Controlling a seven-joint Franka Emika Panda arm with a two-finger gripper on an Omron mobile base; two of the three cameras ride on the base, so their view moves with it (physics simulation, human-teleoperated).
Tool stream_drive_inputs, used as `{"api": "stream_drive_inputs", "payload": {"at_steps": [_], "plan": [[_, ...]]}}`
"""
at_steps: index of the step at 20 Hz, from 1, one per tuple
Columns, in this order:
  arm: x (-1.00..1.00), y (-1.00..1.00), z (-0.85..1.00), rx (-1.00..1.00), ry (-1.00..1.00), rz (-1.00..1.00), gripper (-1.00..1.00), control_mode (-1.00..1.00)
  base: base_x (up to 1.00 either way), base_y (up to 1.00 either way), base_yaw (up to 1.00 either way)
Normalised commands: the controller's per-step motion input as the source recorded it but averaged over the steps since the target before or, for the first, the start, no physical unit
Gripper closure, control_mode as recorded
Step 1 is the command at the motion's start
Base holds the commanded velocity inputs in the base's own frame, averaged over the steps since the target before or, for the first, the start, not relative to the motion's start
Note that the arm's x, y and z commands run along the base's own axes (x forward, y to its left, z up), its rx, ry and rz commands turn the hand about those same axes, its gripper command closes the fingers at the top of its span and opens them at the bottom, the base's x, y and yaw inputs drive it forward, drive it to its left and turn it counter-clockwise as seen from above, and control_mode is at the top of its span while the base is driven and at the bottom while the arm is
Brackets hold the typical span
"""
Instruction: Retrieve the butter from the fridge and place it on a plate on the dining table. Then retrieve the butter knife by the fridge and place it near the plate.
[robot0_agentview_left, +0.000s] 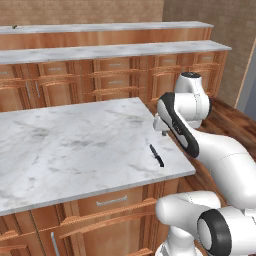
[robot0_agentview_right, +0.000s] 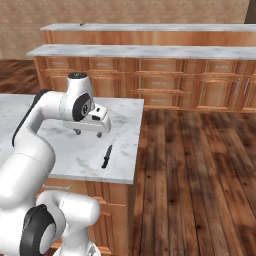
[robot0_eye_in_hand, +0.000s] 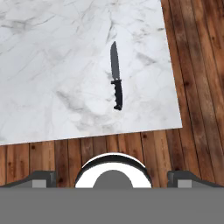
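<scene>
Hand view: butter knife (robot0_eye_in_hand: 116, 78) flat on marble counter (robot0_eye_in_hand: 52, 78), near its front right corner.
Handling: light, stiff, thin (likely slippery against stone); best pinched across the ribbed dark handle.
Gripper (robot0_agentview_right: 88, 132): jaws spread wide, holding nothing, above the counter.

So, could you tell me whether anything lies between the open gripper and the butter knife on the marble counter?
Nothing visible does. The butter knife lies alone on bare marble near the corner of the counter, and the gripper hangs open above the counter beside it, with only clear air between them.
</scene>
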Motion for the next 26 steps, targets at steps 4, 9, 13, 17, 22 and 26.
{"api": "stream_drive_inputs", "payload": {"at_steps": [4,9,13,17,22,26], "plan": [[0.52,-0.22,-0.88,-0.01,0.00,0.13,-1.00,-1.00,0.00,0.00,0.00],[0.38,-0.26,-0.62,0.00,-0.06,0.19,-1.00,-1.00,0.00,0.00,0.00],[0.27,0.00,-0.40,-0.02,0.01,0.02,-1.00,-1.00,0.00,0.00,0.00],[0.39,0.04,-0.22,-0.01,0.08,0.00,-1.00,-1.00,0.00,0.00,0.00],[0.41,0.14,-0.20,-0.02,0.10,0.00,-1.00,-1.00,0.00,0.00,0.00],[0.34,0.05,-0.20,0.00,0.10,-0.01,-1.00,-1.00,0.00,0.00,0.00]]}}
